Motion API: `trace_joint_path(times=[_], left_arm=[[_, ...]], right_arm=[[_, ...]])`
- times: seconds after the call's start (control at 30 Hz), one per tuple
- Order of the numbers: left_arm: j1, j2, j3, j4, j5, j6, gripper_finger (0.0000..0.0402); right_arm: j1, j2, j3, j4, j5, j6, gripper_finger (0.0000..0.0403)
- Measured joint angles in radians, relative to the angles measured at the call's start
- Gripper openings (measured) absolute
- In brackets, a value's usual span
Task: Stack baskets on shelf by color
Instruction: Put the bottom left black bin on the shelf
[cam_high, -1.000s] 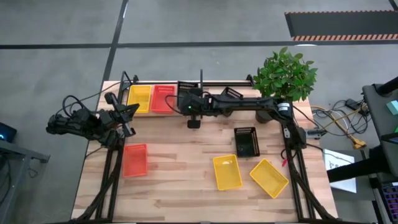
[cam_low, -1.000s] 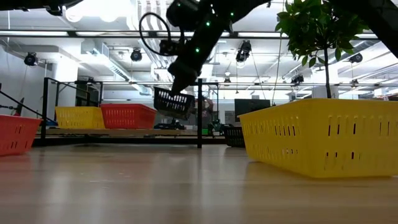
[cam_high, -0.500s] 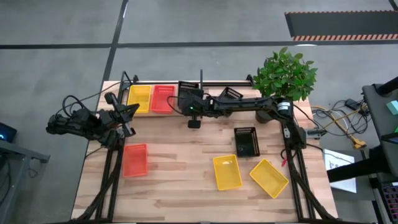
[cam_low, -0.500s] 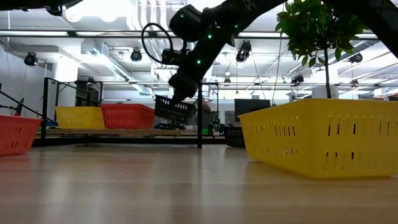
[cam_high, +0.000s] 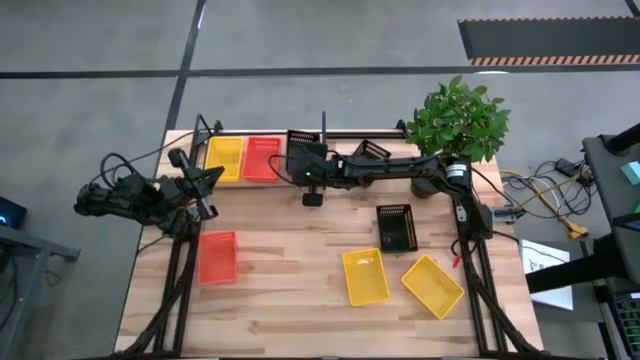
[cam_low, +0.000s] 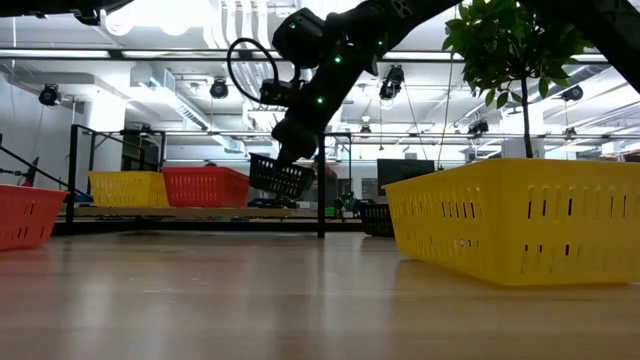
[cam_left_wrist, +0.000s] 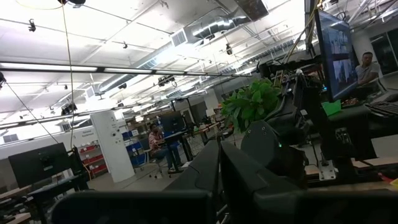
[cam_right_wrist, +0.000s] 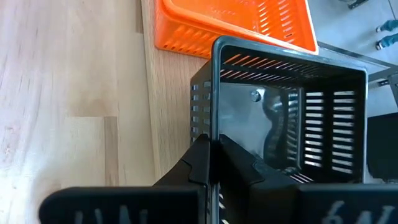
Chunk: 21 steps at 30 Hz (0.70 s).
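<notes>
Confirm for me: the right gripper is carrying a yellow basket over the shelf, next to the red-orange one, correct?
Not quite. The basket in the right gripper is black, not yellow, as the right wrist view shows. The rest holds: it hangs over the shelf beside the red-orange basket.

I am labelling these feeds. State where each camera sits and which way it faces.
High: above, looking straight down at the table; both arms show.
Low: at tabletop height, looking level across; the right arm comes in from above.
Left wrist: on the left arm, facing the room; left pincer shut.
Right wrist: on the right arm, facing down; right pincer grips the black basket.
Shared: high, low and right wrist views all show that basket beside the red basket on the shelf.
</notes>
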Motion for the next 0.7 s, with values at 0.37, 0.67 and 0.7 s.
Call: trace_joint_path(times=[0.37,0.67,0.7], left_arm=[[0.0,0.0,0.0,0.0,0.0,0.0,0.0],[0.0,0.0,0.0,0.0,0.0,0.0,0.0],[0.0,0.0,0.0,0.0,0.0,0.0,0.0]], right_arm=[[0.0,0.0,-0.002,0.01,0.006,-0.006,0.0062],[0.01,-0.006,0.044,-0.023,0.003,-0.009,0.0116],[0.014,-0.01,0.057,-0.041,0.003,-0.01,0.0118]])
